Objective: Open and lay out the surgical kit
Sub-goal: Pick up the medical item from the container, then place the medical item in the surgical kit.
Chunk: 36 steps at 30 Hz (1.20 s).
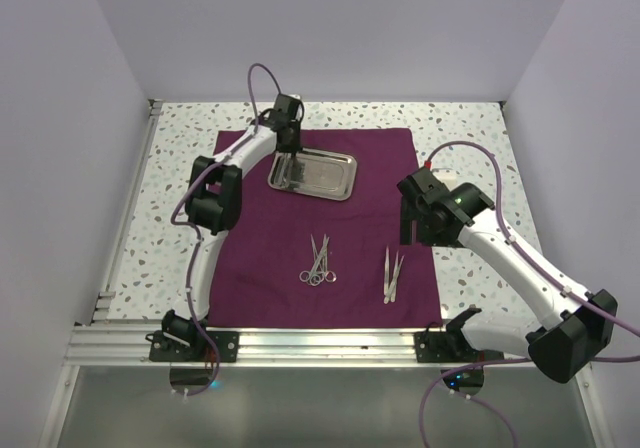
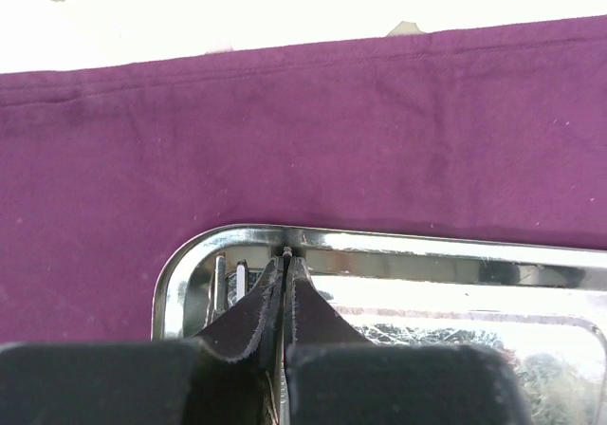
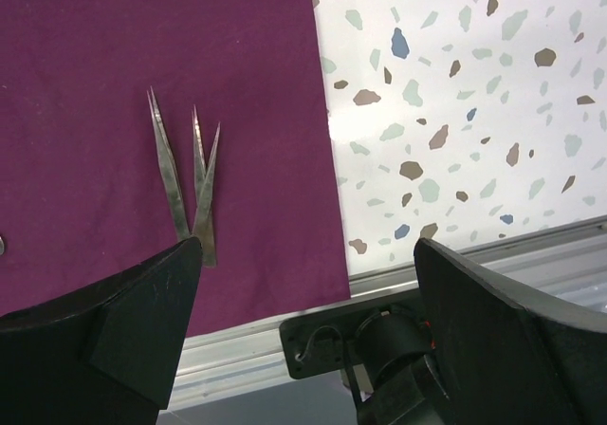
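The dark purple cloth [image 1: 330, 218] lies spread flat on the table. The steel tray [image 1: 345, 160] sits on its far part. My left gripper [image 1: 287, 156] reaches into the tray's left end; in the left wrist view it [image 2: 285, 259] is shut on a slim steel instrument whose tip [image 2: 285, 251] shows between the fingers, by the tray rim [image 2: 427, 245]. Two more thin steel pieces [image 2: 220, 283] lie in the tray beside it. Ring-handled scissors [image 1: 318, 263] and tweezers [image 1: 392, 273] lie on the cloth's near part. My right gripper [image 1: 408, 232] hovers open and empty over the cloth's right edge, with the tweezers [image 3: 185, 183] to its left.
The speckled table [image 3: 474, 112] shows to the right of the cloth [image 3: 114, 83]. The aluminium rail [image 1: 320, 345] and both arm bases run along the near edge. White walls close in the left, right and back.
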Available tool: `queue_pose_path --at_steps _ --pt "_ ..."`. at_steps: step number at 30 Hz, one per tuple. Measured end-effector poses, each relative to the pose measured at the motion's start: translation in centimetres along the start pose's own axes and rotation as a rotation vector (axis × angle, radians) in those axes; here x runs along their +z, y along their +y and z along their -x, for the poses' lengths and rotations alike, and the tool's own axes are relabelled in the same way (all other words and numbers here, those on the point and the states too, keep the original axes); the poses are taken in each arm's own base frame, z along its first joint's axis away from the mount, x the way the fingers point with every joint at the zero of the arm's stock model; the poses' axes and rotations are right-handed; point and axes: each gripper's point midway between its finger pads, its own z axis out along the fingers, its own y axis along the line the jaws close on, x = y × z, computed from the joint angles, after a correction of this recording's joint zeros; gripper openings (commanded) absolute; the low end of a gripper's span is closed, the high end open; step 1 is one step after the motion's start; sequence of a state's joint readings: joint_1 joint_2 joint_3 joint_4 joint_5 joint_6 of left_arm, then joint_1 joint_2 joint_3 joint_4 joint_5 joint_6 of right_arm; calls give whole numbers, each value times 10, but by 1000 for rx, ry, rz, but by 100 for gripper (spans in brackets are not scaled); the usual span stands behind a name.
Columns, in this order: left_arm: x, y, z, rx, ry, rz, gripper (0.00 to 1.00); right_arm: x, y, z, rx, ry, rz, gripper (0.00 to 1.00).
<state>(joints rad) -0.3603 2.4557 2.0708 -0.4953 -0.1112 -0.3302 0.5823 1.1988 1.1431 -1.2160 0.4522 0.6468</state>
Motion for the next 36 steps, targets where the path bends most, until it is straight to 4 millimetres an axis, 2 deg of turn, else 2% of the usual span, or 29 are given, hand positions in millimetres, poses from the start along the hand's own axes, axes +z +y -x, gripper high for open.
queue_pose_path --at_steps 9,13,17,19,22,25,27,29,32,36 --pt "-2 -6 4 -34 17 -61 0 0 6 1 5 0 29 98" --pt "-17 -13 12 -50 15 -106 0 1 8 1 2 -5 40 98" --pt "-59 -20 41 -65 -47 -150 0 2 10 0 3 -11 61 98" --pt "-91 -21 55 -67 -89 -168 0 2 12 -2 6 -12 74 98" --pt "-140 -17 63 -68 -140 -182 0 2 13 -3 10 -19 92 98" --pt "-182 -5 44 -69 -159 -172 0 3 16 -4 11 -21 112 98" --pt "-197 6 13 -67 -135 -144 0 4 17 -5 12 -23 120 98" --pt "-204 19 -27 -61 -83 -111 0 5 18 -7 11 -22 129 98" --pt "-203 34 -91 -48 16 -61 0 7 20 -10 10 -15 142 98" --pt "-204 45 -152 -39 117 -18 0 9 22 -15 3 -4 151 98"
